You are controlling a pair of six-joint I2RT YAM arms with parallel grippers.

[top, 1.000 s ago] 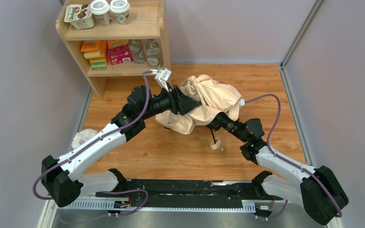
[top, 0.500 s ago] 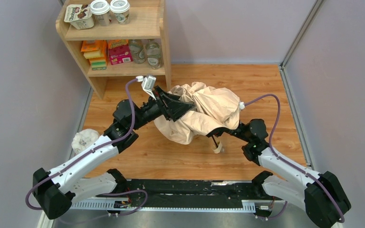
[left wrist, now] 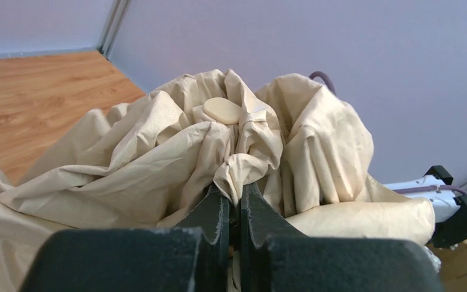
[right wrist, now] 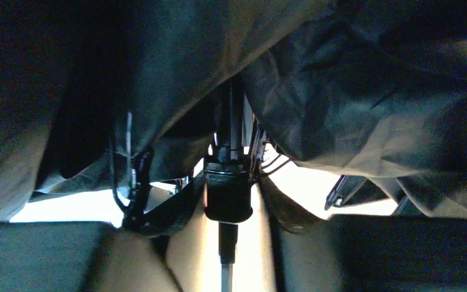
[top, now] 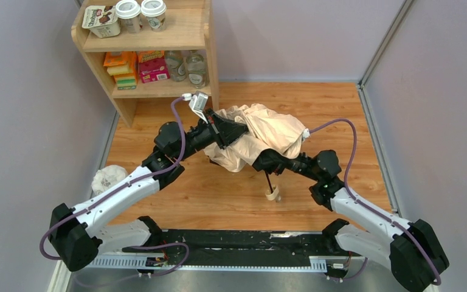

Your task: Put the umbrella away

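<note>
The umbrella [top: 267, 131] is a crumpled pale beige canopy in the middle of the wooden floor. Its thin black shaft [top: 270, 181] runs down to a small light handle [top: 272, 194]. My left gripper [top: 230, 130] is at the canopy's left side, shut on a fold of the fabric [left wrist: 243, 173] just below the round tip cap [left wrist: 222, 111]. My right gripper [top: 267, 163] reaches under the canopy from the right. In the right wrist view its open jaws straddle the black runner [right wrist: 228, 194] on the shaft, with light showing on both sides.
A wooden shelf [top: 202, 42] with cups, boxes and bottles stands at the back left, close to the left wrist. A white lumpy plastic bag [top: 108, 178] lies by the left wall. Grey walls enclose the floor, and a metal rail [top: 237, 258] runs along the near edge.
My left gripper went from wide open to shut on a canopy fold. The right gripper's jaws have widened around the runner. The canopy has bunched up and the handle has slid slightly nearer.
</note>
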